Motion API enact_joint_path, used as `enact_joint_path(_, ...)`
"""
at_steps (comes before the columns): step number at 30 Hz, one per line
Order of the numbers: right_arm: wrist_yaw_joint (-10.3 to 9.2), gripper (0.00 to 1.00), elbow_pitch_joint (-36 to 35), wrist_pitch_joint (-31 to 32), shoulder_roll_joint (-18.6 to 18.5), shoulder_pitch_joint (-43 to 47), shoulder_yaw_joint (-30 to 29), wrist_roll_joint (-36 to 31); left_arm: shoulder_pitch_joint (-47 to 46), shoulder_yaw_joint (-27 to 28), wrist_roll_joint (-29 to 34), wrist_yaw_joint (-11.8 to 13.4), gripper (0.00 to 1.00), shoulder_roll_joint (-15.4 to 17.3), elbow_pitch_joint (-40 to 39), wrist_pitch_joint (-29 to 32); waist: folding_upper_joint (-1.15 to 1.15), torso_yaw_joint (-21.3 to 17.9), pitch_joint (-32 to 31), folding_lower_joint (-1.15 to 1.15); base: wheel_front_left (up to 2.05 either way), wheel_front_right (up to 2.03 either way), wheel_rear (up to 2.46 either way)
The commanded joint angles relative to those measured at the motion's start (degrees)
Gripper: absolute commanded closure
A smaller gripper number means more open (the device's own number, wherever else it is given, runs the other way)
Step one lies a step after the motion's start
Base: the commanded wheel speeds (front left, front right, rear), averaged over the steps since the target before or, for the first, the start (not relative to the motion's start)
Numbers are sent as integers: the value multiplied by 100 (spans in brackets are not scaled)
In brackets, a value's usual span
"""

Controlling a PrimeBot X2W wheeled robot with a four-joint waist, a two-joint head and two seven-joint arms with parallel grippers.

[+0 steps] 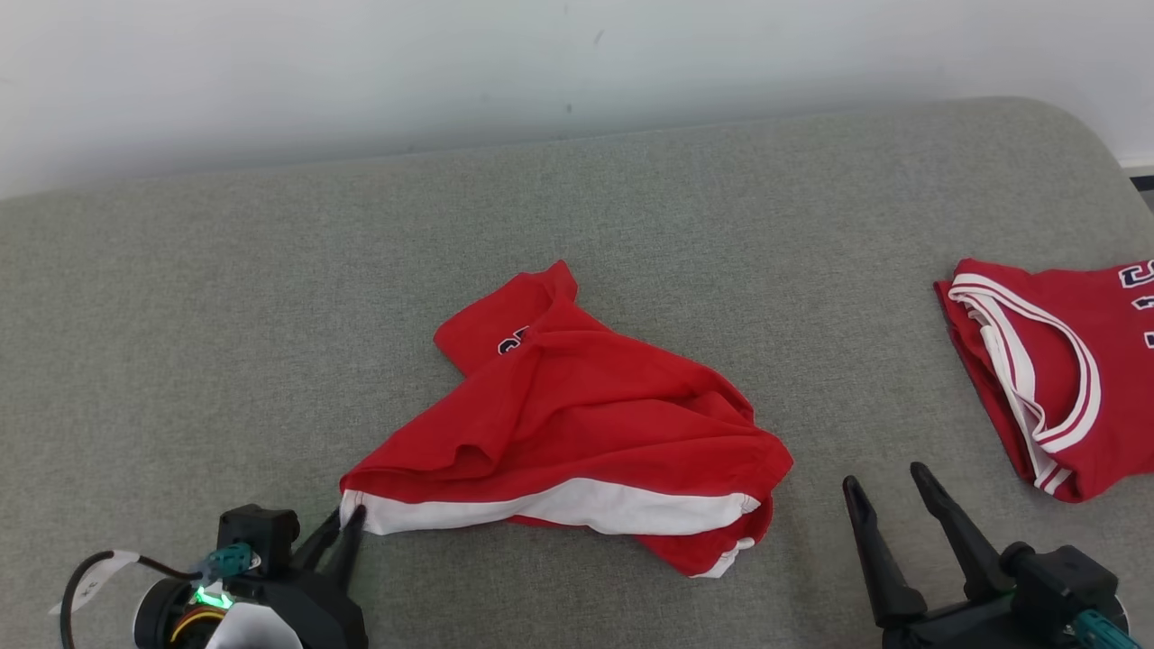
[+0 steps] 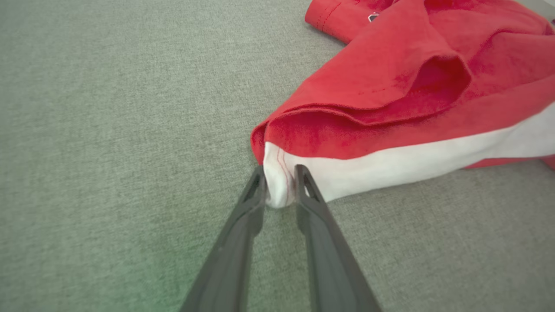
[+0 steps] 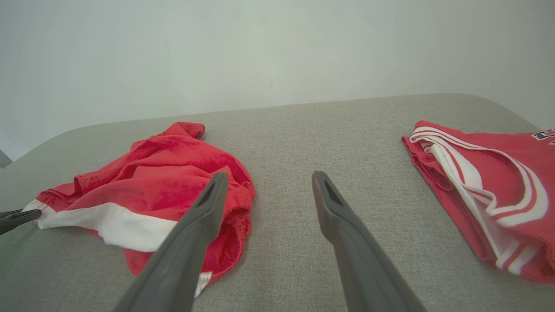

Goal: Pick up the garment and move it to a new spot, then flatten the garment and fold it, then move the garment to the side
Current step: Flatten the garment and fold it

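Left gripper point(image 1: 350, 518), dark and two-fingered, is sitting closest to the lens at the lower left of the head view. You are seeing it pinching the lower-left corner of the crumpled red garment of soft cloth with a broad white band point(image 1: 586, 415).

Left wrist view: the two long fingers point(image 2: 243, 234) are rising from the bottom centre and pressing on that white corner from both sides. The cloth is bunching between the tips and touching both, and the corner is resting on the surface.

Right gripper point(image 1: 883, 476), also dark and two-fingered, is hanging at the lower right of the head view. Its fingers are standing spread wide and holding nothing, with the tips pointing up the frame over bare surface. It is sitting between the two red pieces and apart from both.

The red garment is lying at the middle of the head view on the grey woven fabric surface point(image 1: 270, 315). The white band point(image 1: 586, 507) is running along its lower edge, and a red flap is reaching toward the upper centre with a bit of dark lettering showing. Its right end is folding over on itself.

At the right edge, a red jersey with white-and-red striped trim and dark lettering point(image 1: 1064, 379) is lying flat, cut off by the frame and well apart from the red garment.

A pale plain wall point(image 1: 361, 72) is running across the top of the frame.
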Motion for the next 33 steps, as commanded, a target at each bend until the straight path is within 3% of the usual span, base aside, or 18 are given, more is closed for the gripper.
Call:
enact_joint_path(1, -2, 0, 32, 29, -62, -43, 46, 63, -68, -5, -6, 17, 100, 28, 24, -36, 0, 9, 17, -1, 0, 0, 0)
enact_joint_path(7, -2, 0, 122, 230, -260, -99, 354, 238, -96, -29, 13, 47, 100, 37, 34, -118, 0, 34, 51, -1, 0, 0, 0)
enact_joint_path(15, -2, 0, 467, 421, -651, -452, 1213, 597, -211, -79, 18, 57, 100, 20, 38, -157, 0, 102, 163, -1, 0, 0, 0)
enact_joint_path(26, -2, 0, 1439, -74, -811, -1264, 2077, 1127, -318, -154, 2, 93, 100, -15, 106, -268, 0, 194, 268, -1, 0, 0, 0)
enact_joint_path(27, -2, 9, 1484, -118, -818, -1316, 2144, 1164, -318, -151, -7, 101, 100, -16, 104, -289, 0, 193, 272, -1, 0, 0, 0)
enact_joint_path(28, -2, 45, 1528, -146, -834, -1364, 2201, 1201, -319, -151, -9, 104, 100, -14, 101, -296, 0, 193, 277, -1, 0, 0, 0)
enact_joint_path(30, -2, 99, 1581, -227, -866, -1455, 2316, 1277, -321, -151, -22, 126, 100, -20, 98, -328, 0, 198, 281, -1, 0, 0, 0)
enact_joint_path(33, -2, 100, 1553, -332, -932, -1519, 2406, 1358, -298, -115, -59, 157, 100, -28, 33, -414, 0, 203, 278, -1, 0, 0, 0)
